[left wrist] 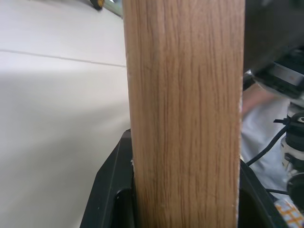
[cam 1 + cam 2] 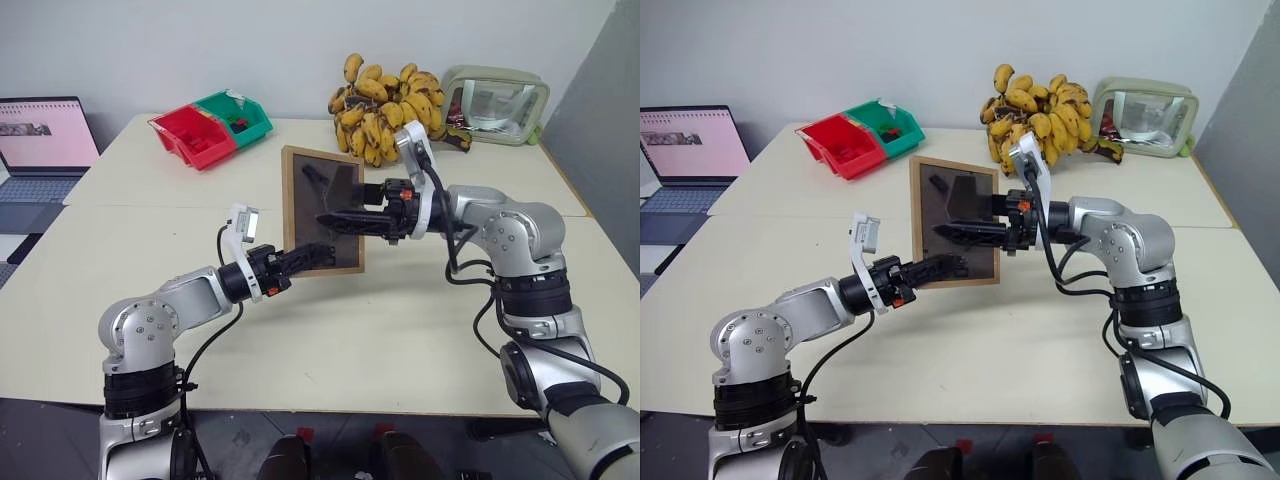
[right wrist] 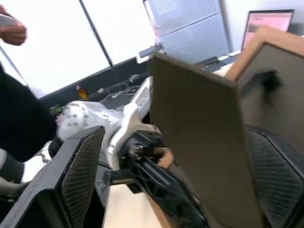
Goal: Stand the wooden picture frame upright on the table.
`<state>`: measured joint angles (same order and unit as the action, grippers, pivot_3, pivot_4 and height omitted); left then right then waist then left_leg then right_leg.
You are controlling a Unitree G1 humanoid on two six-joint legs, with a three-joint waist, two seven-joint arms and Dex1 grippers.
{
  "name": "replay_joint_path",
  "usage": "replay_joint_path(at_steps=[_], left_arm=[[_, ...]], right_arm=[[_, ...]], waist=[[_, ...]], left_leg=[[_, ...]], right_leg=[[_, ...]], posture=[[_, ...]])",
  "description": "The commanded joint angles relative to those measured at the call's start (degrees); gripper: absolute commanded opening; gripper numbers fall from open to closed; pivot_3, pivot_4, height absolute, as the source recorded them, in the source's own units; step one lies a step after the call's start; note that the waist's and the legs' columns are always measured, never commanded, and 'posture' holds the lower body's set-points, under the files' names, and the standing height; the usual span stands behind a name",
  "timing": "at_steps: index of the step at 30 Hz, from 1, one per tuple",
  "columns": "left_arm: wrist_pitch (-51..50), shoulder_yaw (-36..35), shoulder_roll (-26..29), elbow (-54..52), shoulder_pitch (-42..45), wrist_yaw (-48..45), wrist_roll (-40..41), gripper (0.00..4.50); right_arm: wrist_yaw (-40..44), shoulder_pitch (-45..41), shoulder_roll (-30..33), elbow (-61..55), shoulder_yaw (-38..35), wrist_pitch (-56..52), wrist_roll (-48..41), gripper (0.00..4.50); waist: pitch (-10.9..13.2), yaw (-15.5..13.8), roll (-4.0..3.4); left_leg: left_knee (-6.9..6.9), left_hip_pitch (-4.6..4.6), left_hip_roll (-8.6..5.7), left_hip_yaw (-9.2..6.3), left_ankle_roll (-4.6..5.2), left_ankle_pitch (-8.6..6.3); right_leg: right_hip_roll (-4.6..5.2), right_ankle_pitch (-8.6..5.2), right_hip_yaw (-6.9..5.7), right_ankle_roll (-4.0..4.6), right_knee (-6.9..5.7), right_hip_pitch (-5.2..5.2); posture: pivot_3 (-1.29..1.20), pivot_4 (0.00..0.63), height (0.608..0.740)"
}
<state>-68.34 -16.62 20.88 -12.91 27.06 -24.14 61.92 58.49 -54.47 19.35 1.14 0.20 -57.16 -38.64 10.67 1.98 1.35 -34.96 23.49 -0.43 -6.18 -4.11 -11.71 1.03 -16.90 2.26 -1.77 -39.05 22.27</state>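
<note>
The wooden picture frame (image 2: 302, 215) is held upright above the table (image 2: 400, 330), its dark grey back panel facing me. My left gripper (image 2: 318, 257) is shut on the frame's left edge; the wood edge (image 1: 185, 118) stands between its fingers. My right gripper (image 2: 335, 218) reaches in level from the right and is open. In the right wrist view the frame's fold-out stand (image 3: 199, 137) lies between the wide-spread fingers (image 3: 78, 175), with a gap on each side. The picture side is turned away from me.
A bunch of bananas (image 2: 385, 110) and a clear pouch with pale green edging (image 2: 495, 105) sit at the back right. A red bin (image 2: 195, 135) and a green bin (image 2: 240, 115) stand at the back left, a laptop (image 2: 40, 140) to their left. A person's hand (image 3: 12, 31) shows far off.
</note>
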Motion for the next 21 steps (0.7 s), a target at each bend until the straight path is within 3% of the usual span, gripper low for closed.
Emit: replay_joint_path(at_steps=[1,8,16,20,21], left_arm=[[0.7,-1.3,-0.9,1.3,1.9,2.8,1.5,1.22],[-1.0,0.3,0.2,2.6,3.1,1.3,3.1,1.22],[-2.9,0.4,0.1,3.8,4.5,1.5,5.8,1.22],[-2.7,0.3,1.0,3.5,3.5,1.0,5.7,1.22],[-4.0,-0.8,0.8,4.1,3.5,2.1,8.0,1.22]], right_arm=[[0.4,1.4,0.7,-5.7,-0.3,-1.8,-4.1,4.48],[-3.8,5.4,4.1,-7.2,-1.8,1.0,-1.1,4.48],[-4.4,10.4,13.2,-7.2,-3.6,3.8,1.2,4.48],[-4.1,13.2,22.5,-2.3,5.4,31.5,22.7,4.48],[-6.8,13.2,24.5,1.7,7.8,45.0,30.3,4.48]], waist=[[0.0,-0.1,0.00],[0.0,0.2,0.00],[0.0,-0.1,0.00],[0.0,-0.1,0.01],[0.0,-0.1,0.01]], left_leg=[[0.00,0.00,0.00,0.00,0.00,0.00],[0.00,0.00,-0.01,0.02,0.00,0.00],[-0.02,0.02,-0.06,0.05,0.00,0.00],[-0.03,0.02,-0.08,0.06,0.00,0.00],[-0.04,0.02,-0.08,0.08,0.00,0.00]], right_leg=[[0.00,0.00,0.00,0.00,0.01,0.00],[-0.03,0.00,0.01,0.00,-0.01,0.01],[-0.04,-0.01,0.02,-0.01,0.03,-0.01],[-0.12,-0.01,0.01,-0.02,0.03,-0.01],[-0.17,-0.01,0.02,-0.03,0.04,-0.01]], posture=[[0.00,0.150,0.740],[0.00,0.150,0.740],[0.00,0.150,0.740],[0.00,0.150,0.740],[0.00,0.150,0.740]])
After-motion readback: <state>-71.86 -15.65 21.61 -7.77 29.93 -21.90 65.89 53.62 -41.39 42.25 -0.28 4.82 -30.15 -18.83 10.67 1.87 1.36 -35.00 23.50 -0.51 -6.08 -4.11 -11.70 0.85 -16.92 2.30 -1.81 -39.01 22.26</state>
